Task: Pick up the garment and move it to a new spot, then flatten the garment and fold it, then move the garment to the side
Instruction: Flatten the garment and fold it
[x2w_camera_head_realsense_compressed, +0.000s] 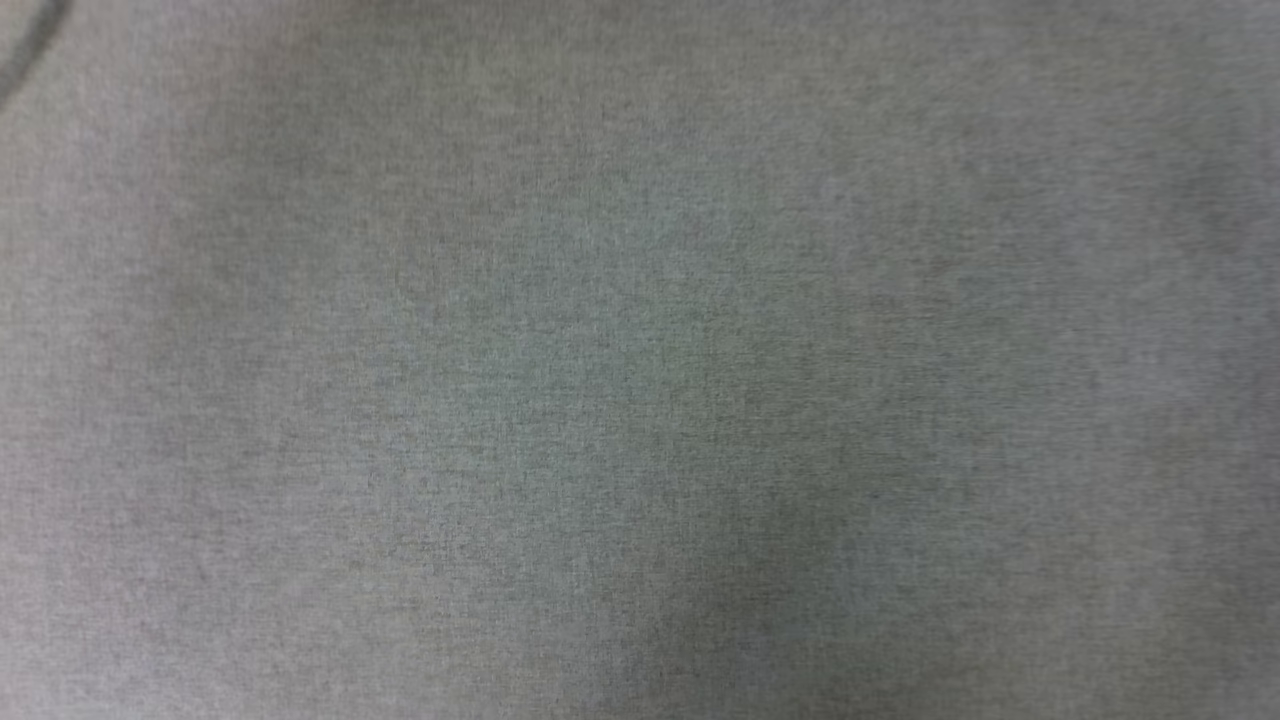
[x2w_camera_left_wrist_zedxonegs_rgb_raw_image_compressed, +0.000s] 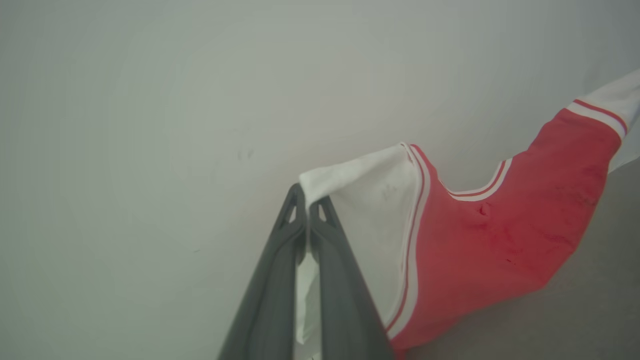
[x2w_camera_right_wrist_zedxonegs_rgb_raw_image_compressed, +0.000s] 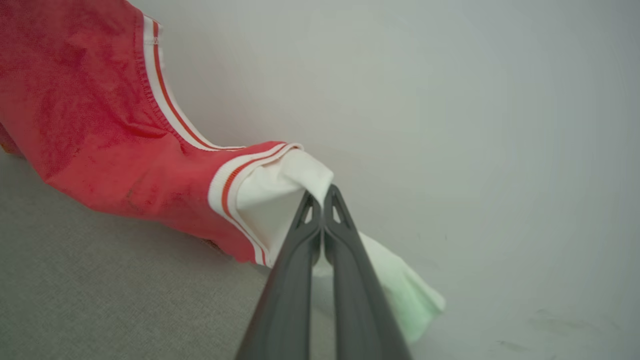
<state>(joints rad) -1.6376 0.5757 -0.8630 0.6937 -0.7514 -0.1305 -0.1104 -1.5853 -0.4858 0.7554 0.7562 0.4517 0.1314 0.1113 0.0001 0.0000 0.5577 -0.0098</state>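
Note:
The garment (x2w_camera_left_wrist_zedxonegs_rgb_raw_image_compressed: 500, 235) is a red jersey shirt with white sleeves and red-white striped trim. In the left wrist view my left gripper (x2w_camera_left_wrist_zedxonegs_rgb_raw_image_compressed: 306, 197) is shut on the edge of one white sleeve (x2w_camera_left_wrist_zedxonegs_rgb_raw_image_compressed: 370, 200), and the red body stretches away to the upper right toward the other sleeve. Seen from the right wrist, my right gripper (x2w_camera_right_wrist_zedxonegs_rgb_raw_image_compressed: 322, 197) is shut on the other white sleeve (x2w_camera_right_wrist_zedxonegs_rgb_raw_image_compressed: 280, 195), with the garment (x2w_camera_right_wrist_zedxonegs_rgb_raw_image_compressed: 90, 115) running off to the upper left. The shirt hangs lifted between both grippers, over the grey cloth surface (x2w_camera_right_wrist_zedxonegs_rgb_raw_image_compressed: 100, 300). Its print is hidden.
Grey woven cloth surface (x2w_camera_head_realsense_compressed: 640, 360) spreads across the head view and lies under the garment (x2w_camera_left_wrist_zedxonegs_rgb_raw_image_compressed: 575, 320). A plain pale wall (x2w_camera_left_wrist_zedxonegs_rgb_raw_image_compressed: 150, 100) stands behind the shirt (x2w_camera_right_wrist_zedxonegs_rgb_raw_image_compressed: 475, 125).

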